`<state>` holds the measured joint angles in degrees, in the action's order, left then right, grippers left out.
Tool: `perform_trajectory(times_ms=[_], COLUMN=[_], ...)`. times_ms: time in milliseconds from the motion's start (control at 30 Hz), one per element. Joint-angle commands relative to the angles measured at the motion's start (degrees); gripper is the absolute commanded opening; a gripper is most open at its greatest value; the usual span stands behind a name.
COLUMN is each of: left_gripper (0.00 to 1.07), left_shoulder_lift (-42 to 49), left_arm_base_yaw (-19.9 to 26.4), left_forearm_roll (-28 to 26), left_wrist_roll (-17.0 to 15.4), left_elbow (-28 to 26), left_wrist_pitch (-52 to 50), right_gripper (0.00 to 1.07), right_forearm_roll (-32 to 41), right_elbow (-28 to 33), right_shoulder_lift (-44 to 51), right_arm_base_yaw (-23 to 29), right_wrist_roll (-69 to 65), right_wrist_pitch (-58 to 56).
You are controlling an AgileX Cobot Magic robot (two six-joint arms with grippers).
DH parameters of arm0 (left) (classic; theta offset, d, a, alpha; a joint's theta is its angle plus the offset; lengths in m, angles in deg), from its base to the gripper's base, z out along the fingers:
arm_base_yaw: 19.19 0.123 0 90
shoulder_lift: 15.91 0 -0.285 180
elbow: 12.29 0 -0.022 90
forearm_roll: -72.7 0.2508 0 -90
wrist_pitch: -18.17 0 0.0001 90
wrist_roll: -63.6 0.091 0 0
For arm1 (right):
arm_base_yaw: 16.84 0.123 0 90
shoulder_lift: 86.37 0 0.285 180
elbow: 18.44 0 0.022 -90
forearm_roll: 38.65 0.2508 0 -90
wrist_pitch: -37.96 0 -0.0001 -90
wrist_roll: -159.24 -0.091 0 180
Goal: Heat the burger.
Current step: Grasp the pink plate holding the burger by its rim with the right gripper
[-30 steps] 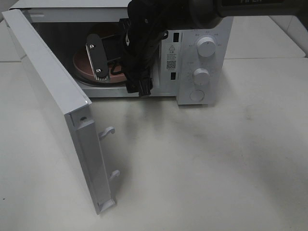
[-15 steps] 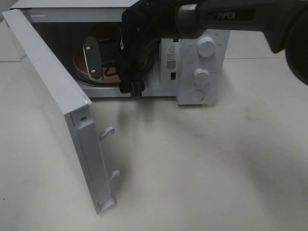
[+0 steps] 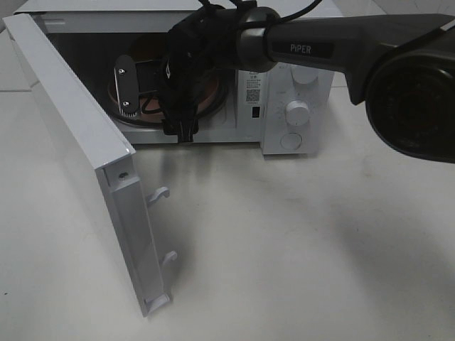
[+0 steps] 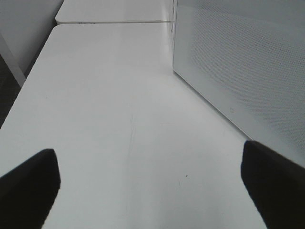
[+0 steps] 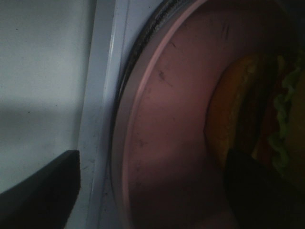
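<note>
The burger (image 5: pixel 257 124) lies on its side on the pink plate (image 5: pixel 162 124) inside the open microwave (image 3: pixel 274 138); bun, lettuce frill and tomato show in the right wrist view. My right gripper (image 5: pixel 152 191) is open inside the microwave cavity, its fingers apart over the plate with the burger beside one finger. In the exterior high view the right gripper (image 3: pixel 149 96) shows one finger (image 3: pixel 124 89), and the arm hides the burger; a part of the plate (image 3: pixel 213 98) shows. My left gripper (image 4: pixel 152 183) is open and empty over the bare table.
The microwave door (image 3: pixel 78 142) stands wide open to the left, with its latch hooks (image 3: pixel 162 193) sticking out. Two knobs (image 3: pixel 297 112) and a button are on the control panel. The white table (image 3: pixel 298 249) spreads in front.
My right arm has swung left and further into the microwave cavity; its visible finger has shifted left. The door and the plate have not moved.
</note>
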<state>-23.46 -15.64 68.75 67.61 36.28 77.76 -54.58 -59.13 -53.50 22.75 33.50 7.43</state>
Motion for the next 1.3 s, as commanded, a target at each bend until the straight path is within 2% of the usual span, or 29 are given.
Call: perform_trajectory(times_ms=[33,333,400,433,467,500,533,567,600,633,667,700,1300], left_gripper=[0.98,0.98,0.98,0.98,0.98,0.98,0.98,0.98,0.98,0.98,0.98,0.98,0.98], left_shoulder_lift=[1.20,1.20,1.20,1.20,1.20,1.20,1.20,1.20,1.20,1.20,1.20,1.20,1.20], left_arm_base_yaw=[0.00,0.00,0.00,0.00,0.00,0.00,0.00,0.00,0.00,0.00,0.00,0.00,0.00], left_forearm_roll=[0.17,0.17,0.17,0.17,0.17,0.17,0.17,0.17,0.17,0.17,0.17,0.17,0.17], left_wrist_roll=[-0.06,-0.06,-0.06,-0.06,-0.06,-0.06,-0.06,-0.06,-0.06,-0.06,-0.06,-0.06,-0.06], left_elbow=[0.11,0.11,0.11,0.11,0.11,0.11,0.11,0.11,0.11,0.11,0.11,0.11,0.11], left_wrist_pitch=[-0.06,-0.06,-0.06,-0.06,-0.06,-0.06,-0.06,-0.06,-0.06,-0.06,-0.06,-0.06,-0.06], right_gripper=[0.78,0.73,0.70,0.61,0.61,0.57,0.41,0.41,0.26,0.26,0.17,0.02,0.00], right_forearm_roll=[0.11,1.32,1.43,1.43,1.43,1.15,1.09,1.09,1.09,1.09,1.09,1.09,1.32], right_elbow=[-1.15,-2.35,-2.58,-3.09,-3.09,-3.09,-3.09,-3.09,-3.09,-3.09,-3.09,-3.09,-2.01], right_shoulder_lift=[-0.86,-2.98,-3.38,-3.44,-3.44,-3.44,-3.44,-3.44,-3.44,-3.44,-3.44,-3.44,-1.15], right_arm_base_yaw=[-0.29,-1.38,-1.38,-1.38,-1.38,-1.38,-1.38,-1.38,-1.38,-1.38,-1.38,-1.38,-0.52], right_wrist_roll=[-0.57,-0.52,-0.52,-0.52,-0.52,-0.34,-0.06,-0.06,-0.06,-0.06,-0.11,-0.11,-0.06], right_wrist_pitch=[-0.46,-1.55,-1.43,-1.66,-1.66,-1.60,-1.49,-1.49,-1.72,-1.72,-1.72,-1.83,-6.36])
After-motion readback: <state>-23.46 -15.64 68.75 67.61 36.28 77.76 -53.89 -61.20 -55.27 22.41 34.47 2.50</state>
